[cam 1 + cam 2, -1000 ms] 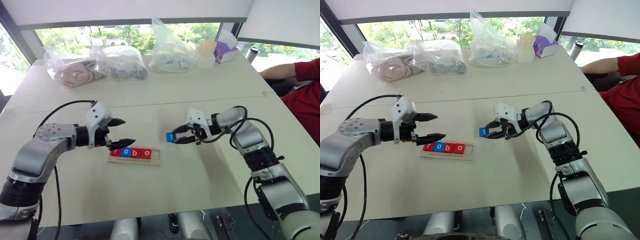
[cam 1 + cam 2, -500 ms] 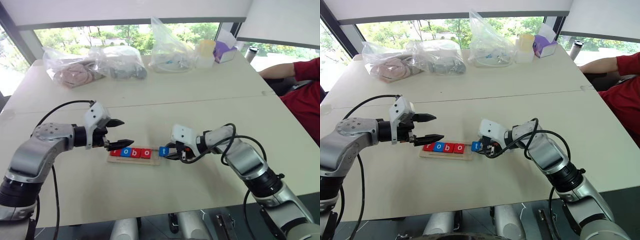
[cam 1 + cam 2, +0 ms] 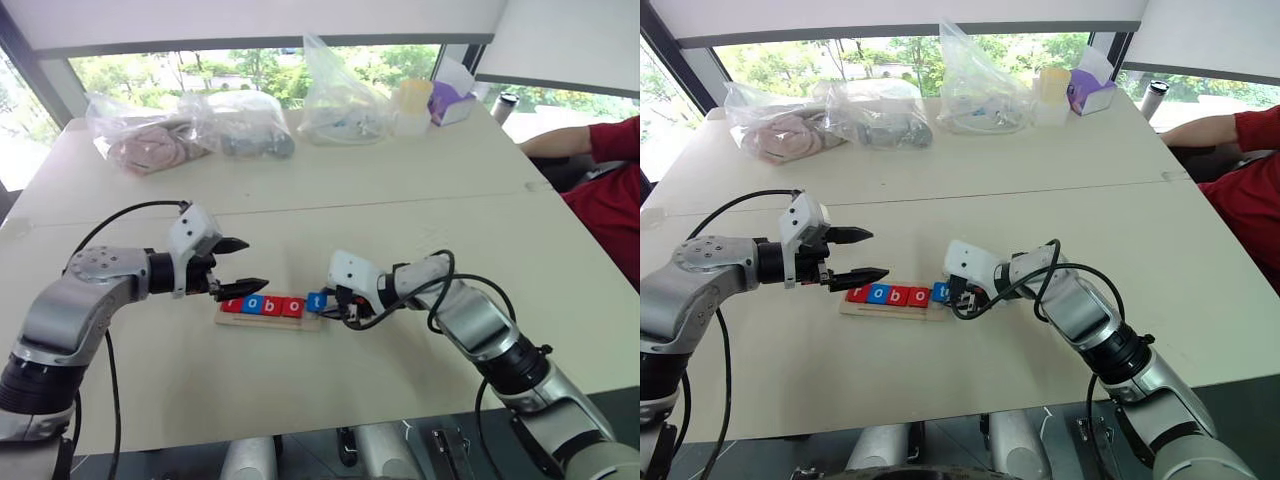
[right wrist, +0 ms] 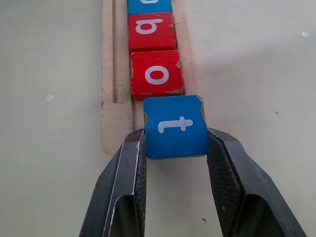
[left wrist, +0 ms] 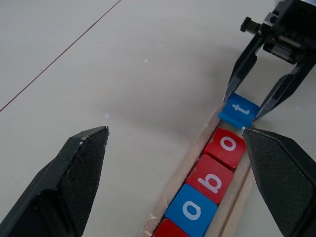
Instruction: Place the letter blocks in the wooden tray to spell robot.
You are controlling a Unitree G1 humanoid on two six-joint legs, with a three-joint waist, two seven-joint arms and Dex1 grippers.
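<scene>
Head views: the wooden tray [image 3: 266, 322] lay on the table [image 3: 330, 190] holding four blocks; the right gripper [image 3: 330, 301] was clamped on a fifth, the blue t block [image 3: 316, 301], at the tray's right end. The left gripper [image 3: 243, 264] hovered spread wide and empty above the tray's left end. Three plastic bags [image 3: 345, 95] lay at the far edge.

Left wrist: letters o, b, o were legible on the tray blocks [image 5: 213, 181].

Right wrist: the t block overhung the tray's end, beside the red o block [image 4: 156, 75].
</scene>
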